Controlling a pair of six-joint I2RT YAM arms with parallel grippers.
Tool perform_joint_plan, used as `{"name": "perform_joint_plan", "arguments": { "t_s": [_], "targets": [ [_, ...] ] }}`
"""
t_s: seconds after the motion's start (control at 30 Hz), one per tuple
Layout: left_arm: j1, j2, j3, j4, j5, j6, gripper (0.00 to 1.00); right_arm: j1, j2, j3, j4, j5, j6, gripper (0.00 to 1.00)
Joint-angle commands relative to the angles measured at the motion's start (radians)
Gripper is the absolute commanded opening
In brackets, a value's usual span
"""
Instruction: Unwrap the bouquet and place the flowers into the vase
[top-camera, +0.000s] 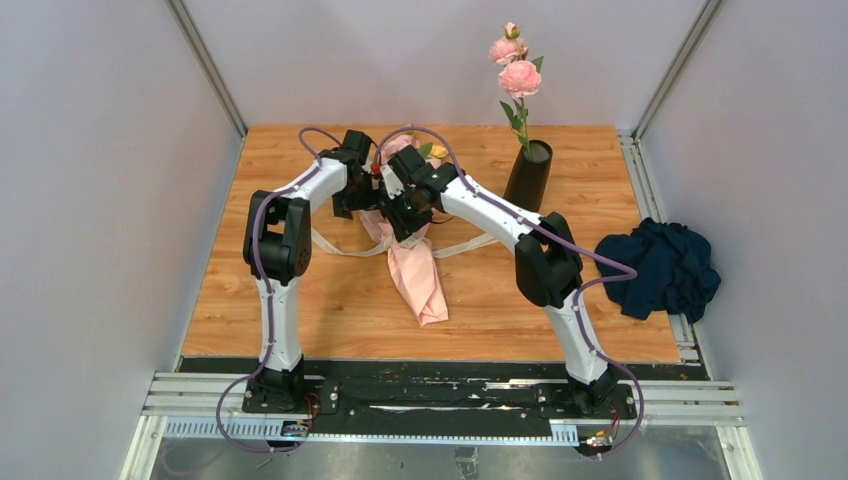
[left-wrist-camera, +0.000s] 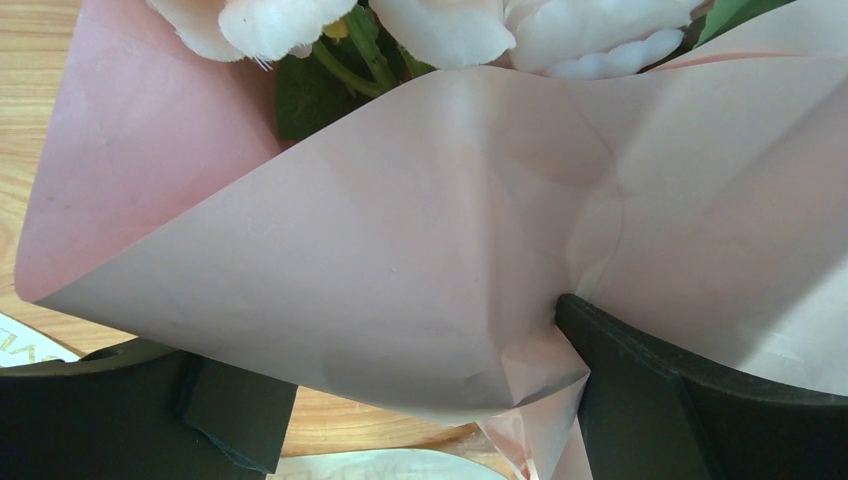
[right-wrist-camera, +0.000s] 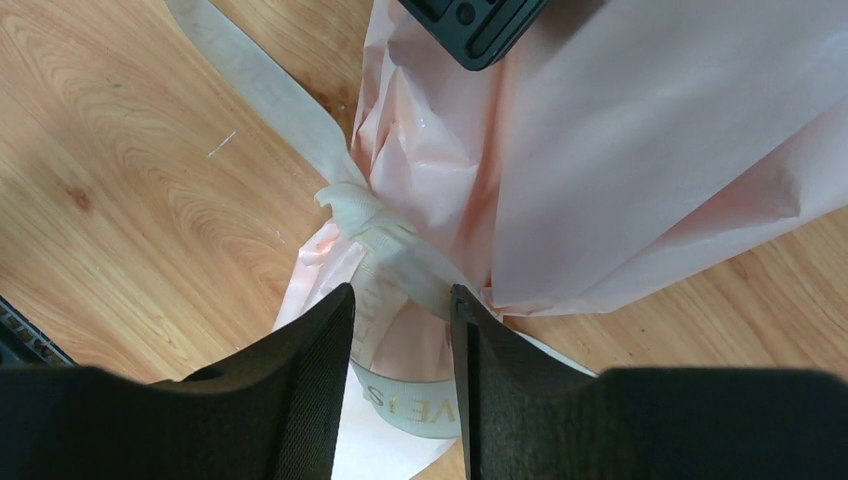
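Pink wrapping paper (left-wrist-camera: 400, 250) is where the trouble could start. The cream ribbon (right-wrist-camera: 385, 255) is knotted loosely around the neck of the bouquet (top-camera: 415, 275), but a pull on the paper alone could still tear it, or drag the whole bunch across the table (top-camera: 300, 310), rather than open it. A tug on the wrong strand could also cinch the knot harder. Any wide sweep toward the far right corner risks knocking the black vase (top-camera: 528, 175), which stands near the far edge and already carries a rose stem (top-camera: 518, 75) that makes it top-heavy. The bouquet lies around the middle of the table, its flowers (left-wrist-camera: 450, 30) toward the far edge and its pointed tail toward the near edge. The right pincer (right-wrist-camera: 400, 295) sits just below the knot with its jaws partly apart, the ribbon band running between them; it looks unclamped, though whether a pad brushes the ribbon is hard to tell from this angle. The left pincer (left-wrist-camera: 400, 370) stands wide apart around the folded cone of paper just under the blooms, one finger touching a crease, gripping nothing.
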Motion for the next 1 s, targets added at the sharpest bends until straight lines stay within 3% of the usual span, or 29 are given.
{"name": "perform_joint_plan", "arguments": {
  "t_s": [0.0, 0.1, 0.2, 0.23, 0.43, 0.47, 0.5, 0.6, 0.9, 0.97],
  "targets": [
    [0.007, -0.003, -0.017, -0.01, -0.028, 0.012, 1.0, 0.016, 0.014, 0.038, -0.022, 0.002, -0.014, 0.41],
    [0.007, -0.005, -0.019, -0.008, -0.022, 0.012, 1.0, 0.017, 0.015, 0.028, -0.019, 0.008, -0.014, 0.27],
    [0.008, -0.005, -0.021, -0.007, -0.015, 0.012, 1.0, 0.017, 0.021, 0.024, -0.014, 0.015, -0.014, 0.04],
    [0.008, -0.005, -0.022, -0.007, -0.013, 0.012, 1.0, 0.017, 0.023, 0.022, -0.012, 0.017, -0.014, 0.0],
    [0.009, -0.01, -0.023, -0.007, -0.006, 0.014, 1.0, 0.016, 0.021, 0.036, -0.006, 0.028, 0.0, 0.02],
    [0.009, -0.009, -0.022, -0.007, -0.003, 0.012, 1.0, 0.016, 0.018, 0.036, -0.002, 0.028, 0.0, 0.14],
    [0.009, -0.009, -0.02, -0.007, -0.001, 0.011, 1.0, 0.015, 0.019, 0.038, -0.001, 0.029, -0.001, 0.19],
    [0.009, -0.007, -0.021, -0.007, 0.007, 0.009, 1.0, 0.016, 0.03, 0.041, -0.005, 0.026, -0.008, 0.28],
    [0.014, -0.025, -0.035, -0.002, 0.004, 0.014, 1.0, 0.015, 0.063, 0.011, 0.005, 0.005, -0.01, 0.32],
    [0.015, -0.03, -0.037, -0.001, 0.003, 0.015, 1.0, 0.015, 0.067, 0.011, 0.004, 0.005, -0.009, 0.27]
  ]
}}
